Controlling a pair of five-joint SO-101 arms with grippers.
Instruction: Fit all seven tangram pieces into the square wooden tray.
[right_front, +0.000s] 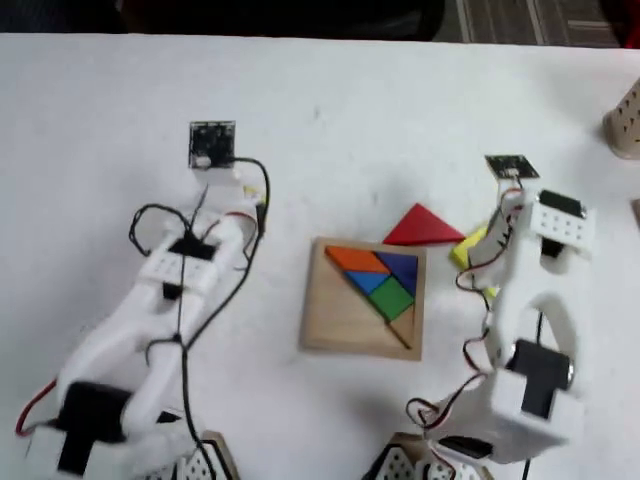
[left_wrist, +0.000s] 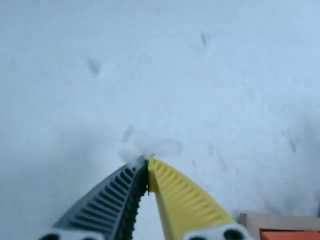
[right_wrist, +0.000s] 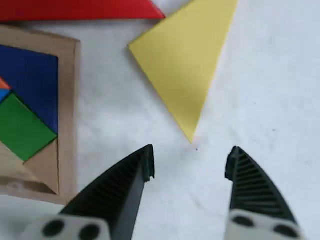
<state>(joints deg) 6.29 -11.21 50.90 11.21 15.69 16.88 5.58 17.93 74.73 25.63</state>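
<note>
Open and empty, the right hand (right_wrist: 192, 162) faces a flat yellow wooden triangle (right_wrist: 187, 60) just ahead, its sharp corner pointing straight back.

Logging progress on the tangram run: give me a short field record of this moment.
tray: part filled, part bare
seated pieces: five; orange, two blue, green, tan
red triangle: outside, beyond tray's far edge
yellow triangle: outside, beside tray
left gripper: shut, over bare table
right gripper: open, near yellow triangle's tip
</note>
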